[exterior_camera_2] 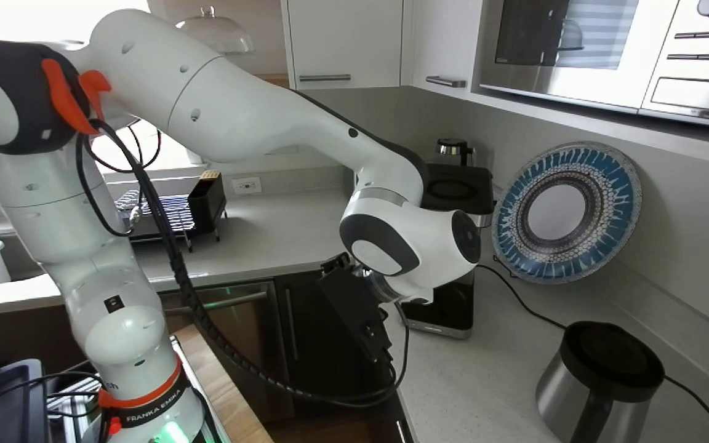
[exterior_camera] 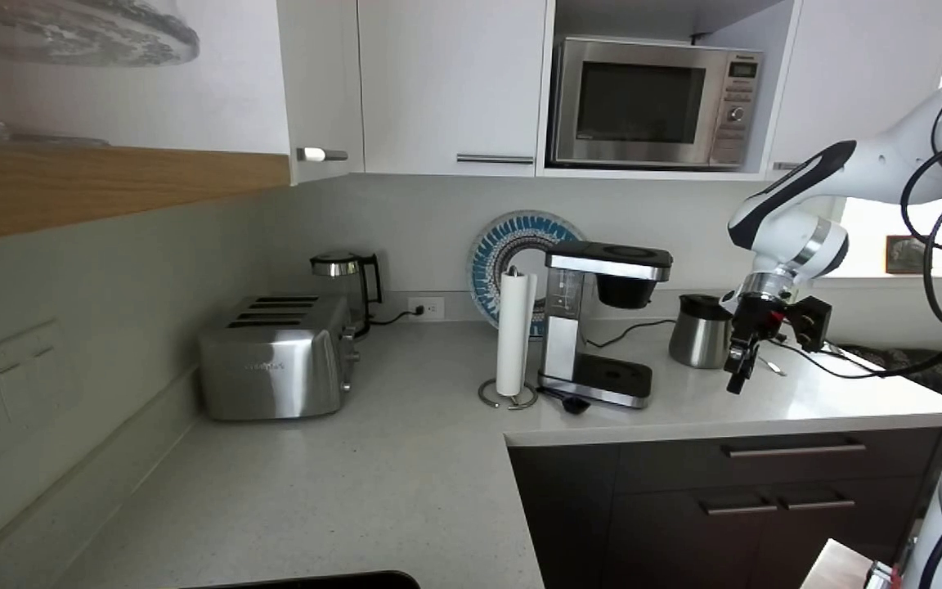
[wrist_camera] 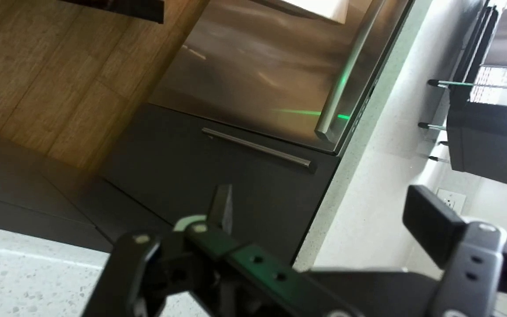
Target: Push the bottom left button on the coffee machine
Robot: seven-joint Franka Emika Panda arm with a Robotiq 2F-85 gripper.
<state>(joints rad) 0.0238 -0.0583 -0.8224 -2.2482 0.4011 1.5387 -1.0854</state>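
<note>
The coffee machine (exterior_camera: 561, 348) stands on the counter, with a silver-banded black top, a hanging black brew basket and a flat black base. In an exterior view its top (exterior_camera_2: 458, 191) and base show behind my wrist, which hides its middle. I cannot make out its buttons, and it is out of the wrist view. My gripper (exterior_camera: 749, 356) hangs above the counter, apart from the machine, to its right in the other exterior view. In the wrist view the gripper (wrist_camera: 324, 215) has its fingers wide apart with nothing between them. In an exterior view the gripper (exterior_camera_2: 364, 314) is seen from behind.
A metal jug (exterior_camera: 698, 331) with a black lid stands between machine and gripper. A paper towel roll (exterior_camera: 512, 335) stands close left of the machine, a patterned plate (exterior_camera: 491, 245) behind. A toaster (exterior_camera: 275, 364) is farther left. The microwave (exterior_camera: 643, 102) is above. Cables lie on the counter.
</note>
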